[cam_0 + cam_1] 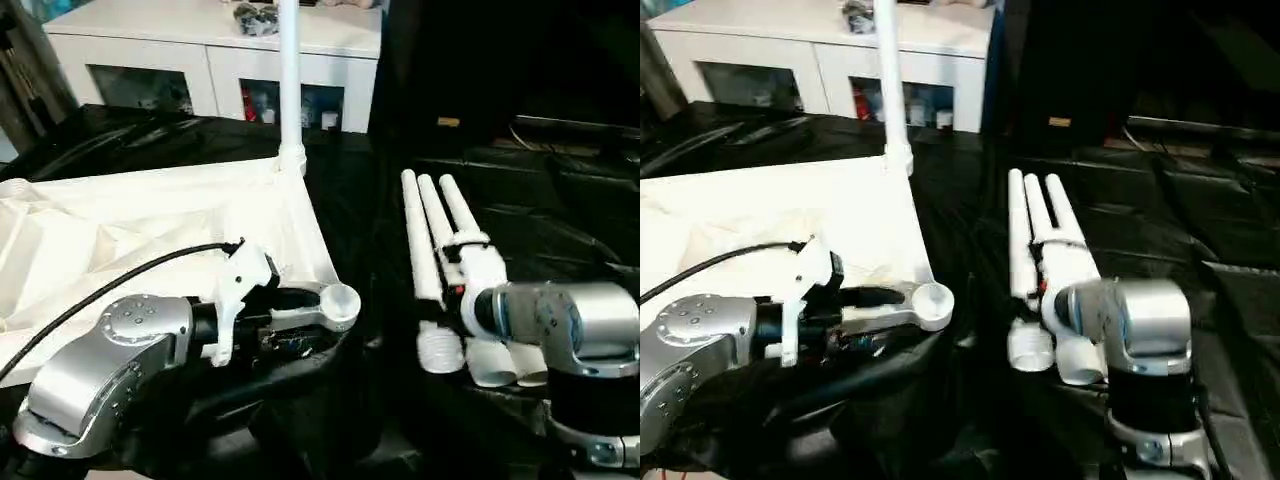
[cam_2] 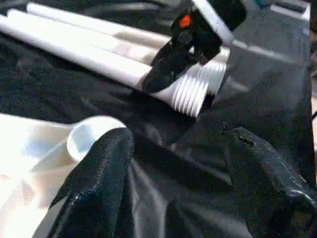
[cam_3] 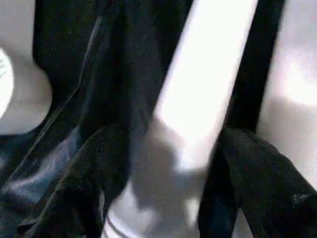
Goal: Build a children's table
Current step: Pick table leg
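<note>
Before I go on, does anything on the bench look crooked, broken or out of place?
Nothing stands out. The tabletop lies underside up with one leg upright in its far corner; three loose legs lie side by side on the black cloth, the right end effector straddling one.

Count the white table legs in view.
4. One leg stands upright in the tabletop's far corner socket. Three loose legs lie side by side on the black cloth, under the right gripper. None seems hidden.

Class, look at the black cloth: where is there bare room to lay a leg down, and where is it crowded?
Bare cloth lies between the tabletop and the three loose legs, and right of those legs. It is crowded at the legs' threaded ends, where the right gripper reaches in.
</note>
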Tool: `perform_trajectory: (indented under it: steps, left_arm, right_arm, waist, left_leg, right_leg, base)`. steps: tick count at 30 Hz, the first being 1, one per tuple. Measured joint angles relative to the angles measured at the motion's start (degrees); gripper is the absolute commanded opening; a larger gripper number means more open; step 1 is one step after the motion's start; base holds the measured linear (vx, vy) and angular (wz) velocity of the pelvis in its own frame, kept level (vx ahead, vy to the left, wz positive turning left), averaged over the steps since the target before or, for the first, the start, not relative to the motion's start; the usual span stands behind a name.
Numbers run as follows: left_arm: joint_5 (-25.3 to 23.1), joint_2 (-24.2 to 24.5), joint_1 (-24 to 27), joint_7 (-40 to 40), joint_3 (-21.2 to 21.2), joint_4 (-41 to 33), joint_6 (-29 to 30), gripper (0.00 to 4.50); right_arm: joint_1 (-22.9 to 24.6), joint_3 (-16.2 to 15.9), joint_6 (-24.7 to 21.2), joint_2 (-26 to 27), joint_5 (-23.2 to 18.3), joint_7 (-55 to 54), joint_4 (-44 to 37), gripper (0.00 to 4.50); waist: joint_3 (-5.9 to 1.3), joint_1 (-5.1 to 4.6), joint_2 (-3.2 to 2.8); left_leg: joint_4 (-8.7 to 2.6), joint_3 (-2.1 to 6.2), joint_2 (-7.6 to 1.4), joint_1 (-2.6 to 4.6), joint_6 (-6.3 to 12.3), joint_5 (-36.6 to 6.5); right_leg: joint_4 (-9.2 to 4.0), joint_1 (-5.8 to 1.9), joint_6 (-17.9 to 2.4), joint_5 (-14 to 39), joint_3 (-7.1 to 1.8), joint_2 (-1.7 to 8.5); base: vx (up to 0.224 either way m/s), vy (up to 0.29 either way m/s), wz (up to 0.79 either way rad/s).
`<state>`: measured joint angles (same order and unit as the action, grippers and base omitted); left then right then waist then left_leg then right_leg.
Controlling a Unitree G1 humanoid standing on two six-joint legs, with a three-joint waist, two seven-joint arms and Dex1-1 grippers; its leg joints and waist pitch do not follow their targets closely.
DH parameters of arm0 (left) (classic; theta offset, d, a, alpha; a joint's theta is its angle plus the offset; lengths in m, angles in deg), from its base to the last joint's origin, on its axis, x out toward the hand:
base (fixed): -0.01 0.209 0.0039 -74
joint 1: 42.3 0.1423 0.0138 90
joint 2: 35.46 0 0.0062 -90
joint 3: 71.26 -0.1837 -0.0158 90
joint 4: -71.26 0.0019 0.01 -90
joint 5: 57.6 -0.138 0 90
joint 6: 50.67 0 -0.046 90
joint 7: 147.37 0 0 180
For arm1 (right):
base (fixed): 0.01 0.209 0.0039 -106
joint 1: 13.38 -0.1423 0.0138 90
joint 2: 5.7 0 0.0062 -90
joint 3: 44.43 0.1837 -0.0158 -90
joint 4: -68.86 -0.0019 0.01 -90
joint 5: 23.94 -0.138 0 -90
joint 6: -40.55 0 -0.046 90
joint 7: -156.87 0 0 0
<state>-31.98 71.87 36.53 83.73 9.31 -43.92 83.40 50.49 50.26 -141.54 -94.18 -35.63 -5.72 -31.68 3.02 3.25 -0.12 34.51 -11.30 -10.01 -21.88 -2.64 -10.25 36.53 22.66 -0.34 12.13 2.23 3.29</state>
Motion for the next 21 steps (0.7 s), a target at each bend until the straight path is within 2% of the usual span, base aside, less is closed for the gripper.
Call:
perform_trajectory:
  steps: [2, 16, 21]
  left_arm:
    - [-0.20, 0.02, 0.13, 0.02, -0.04, 0.00, -0.04, 3.27]
    - [-0.44, 1.22, 0.46, -0.12, -0.07, -0.09, -0.46, 3.30]
    - [-0.29, 1.34, 0.11, -0.13, -0.06, -0.56, -0.42, 3.30]
  right_arm:
    - [0.01, -0.18, 0.00, -0.07, -0.05, -0.03, 0.00, 3.42]
    - [1.52, -0.52, 0.00, 0.01, -1.07, -0.82, 2.31, 2.25]
    - [1.59, 1.93, 0.01, 2.70, -0.99, -2.03, 2.47, 1.96]
  waist:
    - [0.00, -0.02, 0.02]
    - [-0.11, -0.03, 0.23]
    - [-0.12, 0.04, 0.17]
  left_leg:
    - [0.02, 0.00, 0.00, 0.00, -0.02, 0.01]
    - [0.02, 0.01, 0.00, 0.06, -0.13, 0.08]
    - [0.02, 0.03, 0.00, 0.11, -0.17, 0.10]
  right_leg:
    - [0.02, 0.00, 0.01, 0.00, 0.00, 0.00]
    - [0.14, 0.01, 0.09, 0.05, 0.00, 0.00]
    - [0.20, 0.01, 0.09, 0.05, 0.01, 0.00]
  base:
    - [0.000, 0.000, 0.00]
    - [0.000, 0.000, 0.00]
    - [0.000, 0.000, 0.00]
